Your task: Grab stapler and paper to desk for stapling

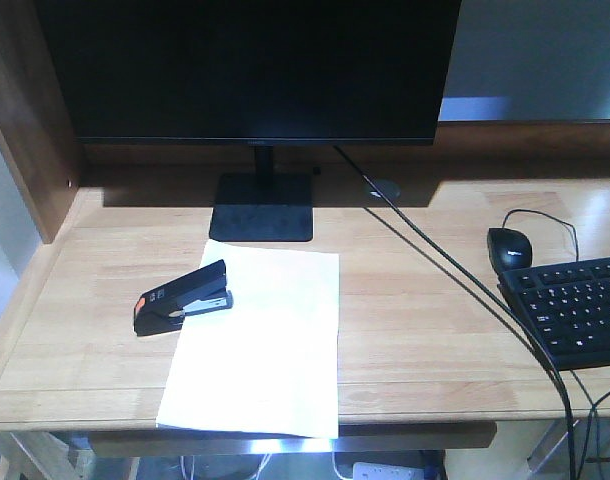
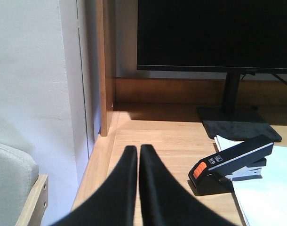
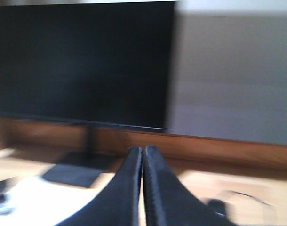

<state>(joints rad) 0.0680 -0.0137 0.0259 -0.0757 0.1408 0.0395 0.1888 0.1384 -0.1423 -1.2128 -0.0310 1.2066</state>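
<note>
Closest in, my left pincer [image 2: 138, 149] is pressed shut on nothing, and my right pincer [image 3: 143, 149] likewise. Small black stapler with its orange-red patch [image 1: 183, 297] sits on the plain white paper sheet's [image 1: 260, 350] left edge, the sheet overhanging the light-wood desk's [image 1: 425, 330] front edge. Stapler label unreadable. Bare wood left; black cable [image 1: 455, 280], mouse [image 1: 510, 246], keyboard [image 1: 575, 310] crowd the right, black monitor [image 1: 255, 65] behind.
</note>
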